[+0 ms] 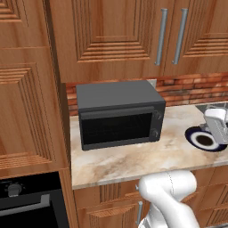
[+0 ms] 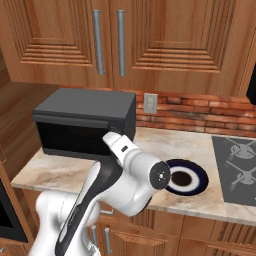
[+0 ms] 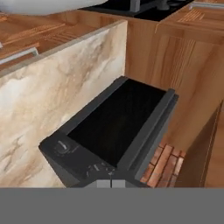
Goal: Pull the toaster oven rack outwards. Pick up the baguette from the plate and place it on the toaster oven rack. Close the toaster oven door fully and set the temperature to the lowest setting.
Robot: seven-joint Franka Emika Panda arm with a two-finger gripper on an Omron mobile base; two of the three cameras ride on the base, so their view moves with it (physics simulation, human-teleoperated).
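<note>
You are looking at the toaster oven (image 1: pixel 119 115) sitting on the marble counter (image 1: pixel 133 160) with its door (image 1: pixel 116 128) standing shut. The plate (image 2: pixel 192 180) is lying to its right near the edge. Your gripper's (image 3: pixel 110 183) jaws are pressing together, holding nothing, just beside the control strip (image 3: pixel 76 158).

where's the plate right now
The plate sits on the marble counter, right of the toaster oven and left of the stovetop, near the counter's front edge.
</note>
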